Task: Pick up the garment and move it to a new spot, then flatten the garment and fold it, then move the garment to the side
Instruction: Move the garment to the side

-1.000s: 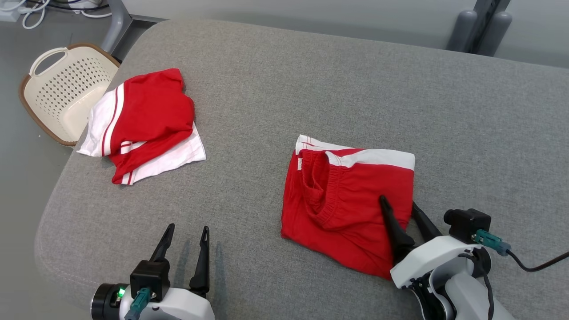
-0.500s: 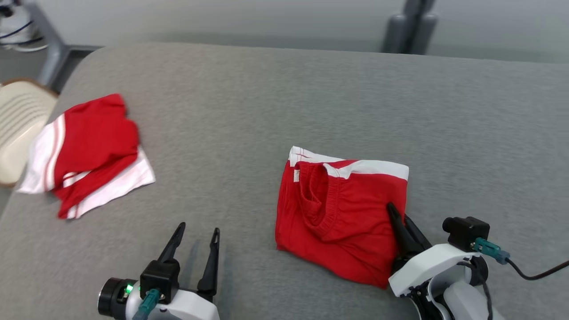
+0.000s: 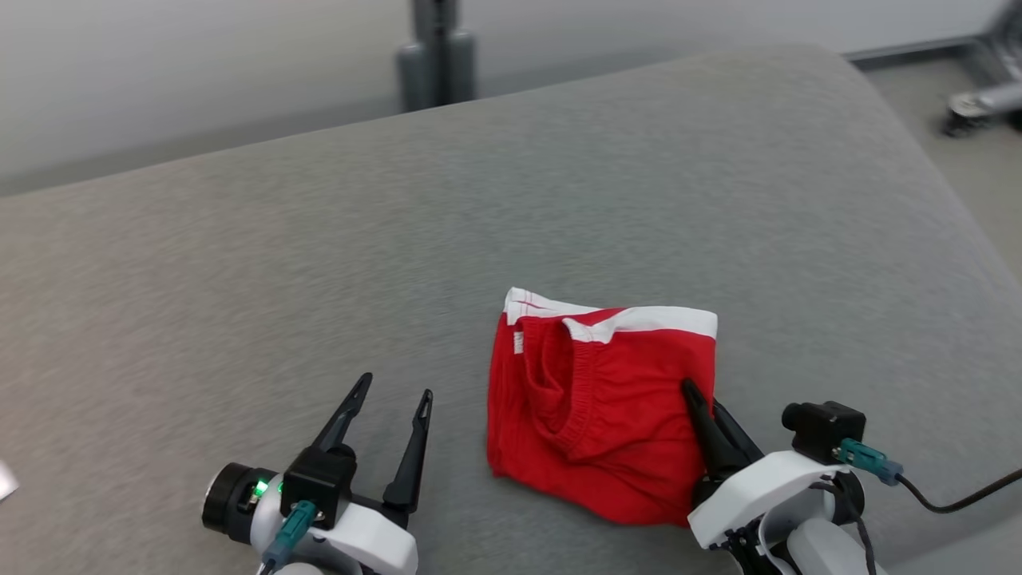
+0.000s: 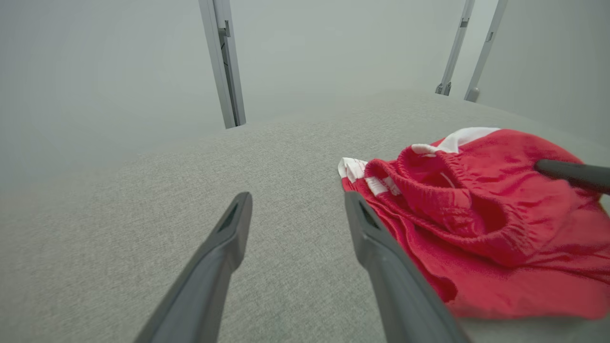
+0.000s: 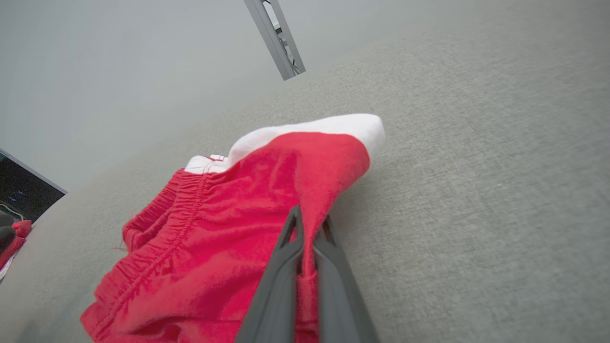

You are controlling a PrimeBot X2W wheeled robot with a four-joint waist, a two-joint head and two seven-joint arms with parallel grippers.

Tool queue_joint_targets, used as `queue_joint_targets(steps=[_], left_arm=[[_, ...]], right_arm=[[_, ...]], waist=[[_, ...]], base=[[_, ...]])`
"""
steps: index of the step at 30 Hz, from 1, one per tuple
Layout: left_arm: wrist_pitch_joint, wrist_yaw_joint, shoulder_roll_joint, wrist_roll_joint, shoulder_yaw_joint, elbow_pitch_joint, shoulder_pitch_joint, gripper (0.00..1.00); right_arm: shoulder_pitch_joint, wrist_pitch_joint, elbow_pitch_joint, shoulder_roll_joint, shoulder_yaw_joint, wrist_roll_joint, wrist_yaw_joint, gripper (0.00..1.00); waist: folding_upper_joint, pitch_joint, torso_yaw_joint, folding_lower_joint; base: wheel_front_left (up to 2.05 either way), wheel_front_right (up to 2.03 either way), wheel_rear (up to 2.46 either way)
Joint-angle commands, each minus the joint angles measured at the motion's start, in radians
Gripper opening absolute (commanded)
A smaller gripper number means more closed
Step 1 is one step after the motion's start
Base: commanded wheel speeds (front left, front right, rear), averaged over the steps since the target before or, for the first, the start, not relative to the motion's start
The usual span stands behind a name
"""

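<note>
Pinching garment [image 3: 607,415] edge: right jaws closed | left jaws spread, empty, beside it | grey cushion [image 3: 239,279] underneath

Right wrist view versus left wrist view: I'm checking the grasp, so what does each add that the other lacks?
Right wrist view adds: the right gripper shut, pinching the red garment at its edge. Left wrist view adds: the left gripper open and empty above the grey surface, beside the garment. Both: the red garment with its white band on the grey surface.
</note>
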Motion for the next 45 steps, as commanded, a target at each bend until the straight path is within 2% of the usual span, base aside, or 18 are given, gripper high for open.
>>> queue_joint_targets(steps=[1,5,7,13,19,25,30,34,37,40,41,42,43,45], left_arm=[[0.000,-0.005,0.008,0.009,0.009,0.001,-0.004,1.00],[0.000,-0.017,0.015,0.026,0.020,0.010,-0.006,1.00],[0.000,-0.019,0.014,0.021,0.023,0.012,-0.013,1.00],[0.000,-0.031,0.013,0.034,0.013,0.004,-0.030,1.00],[0.000,-0.026,0.028,0.047,0.026,-0.016,-0.035,1.00],[0.000,-0.025,0.040,0.057,0.028,-0.036,-0.056,1.00],[0.000,-0.019,0.050,0.062,0.027,-0.057,-0.075,1.00],[0.000,-0.011,0.059,0.065,0.031,-0.075,-0.082,1.00],[0.000,-0.006,0.065,0.063,0.034,-0.086,-0.082,1.00],[0.001,-0.001,0.069,0.060,0.038,-0.093,-0.076,1.00],[0.001,0.000,0.070,0.060,0.038,-0.094,-0.074,1.00],[0.001,0.001,0.071,0.060,0.037,-0.096,-0.072,1.00],[0.001,0.003,0.072,0.059,0.036,-0.096,-0.071,1.00],[0.001,0.004,0.071,0.059,0.034,-0.097,-0.069,1.00]], right_arm=[[0.001,0.001,-0.010,-0.003,0.000,0.006,0.000,0.00],[0.000,0.001,-0.026,-0.004,0.020,0.006,0.000,0.00],[0.002,0.001,-0.032,-0.003,0.017,-0.003,0.000,0.00],[-0.039,0.001,-0.017,-0.003,-0.026,-0.054,0.000,0.00],[-0.162,0.000,0.066,-0.023,-0.118,-0.184,0.000,0.00],[-0.296,0.001,0.162,-0.100,-0.202,-0.281,0.000,0.00],[-0.406,0.001,0.259,-0.245,-0.294,-0.392,0.000,0.00],[-0.470,0.001,0.348,-0.350,-0.427,-0.492,0.000,0.00],[-0.494,0.001,0.382,-0.388,-0.529,-0.579,0.000,0.00],[-0.509,0.001,0.401,-0.396,-0.632,-0.658,0.000,0.00],[-0.512,0.001,0.407,-0.400,-0.665,-0.690,0.000,0.23],[-0.514,0.001,0.419,-0.401,-0.691,-0.727,0.000,0.59],[-0.519,0.004,0.426,-0.402,-0.727,-0.755,0.000,1.00],[-0.523,0.003,0.426,-0.407,-0.799,-0.822,0.000,1.00]], waist=[[0.0000,0.011,-0.155,0.0000],[0.0000,0.043,-0.235,0.0000],[0.0000,0.054,-0.239,0.0000],[0.0000,0.093,-0.188,0.0000],[0.0000,0.151,-0.109,0.0000],[0.0000,0.213,-0.033,0.0000],[0.0000,0.261,0.037,0.0000],[0.0000,0.285,0.080,0.0000],[0.0000,0.296,0.106,0.0000],[0.0000,0.301,0.121,0.0000],[0.0000,0.302,0.124,0.0000],[0.0000,0.302,0.127,0.0000],[0.0000,0.301,0.129,0.0000],[0.0000,0.297,0.134,0.0000]], base=[[0.00,0.00,0.00],[0.00,0.00,0.00],[0.00,0.00,0.00],[0.00,0.00,0.00],[0.00,0.00,0.00],[0.00,0.00,0.00],[0.00,0.00,0.00],[0.00,0.00,0.00],[0.00,0.00,0.00],[0.00,0.00,0.00],[0.00,0.00,0.00],[0.00,0.00,0.00],[0.00,0.00,0.00],[0.00,0.00,0.00]])
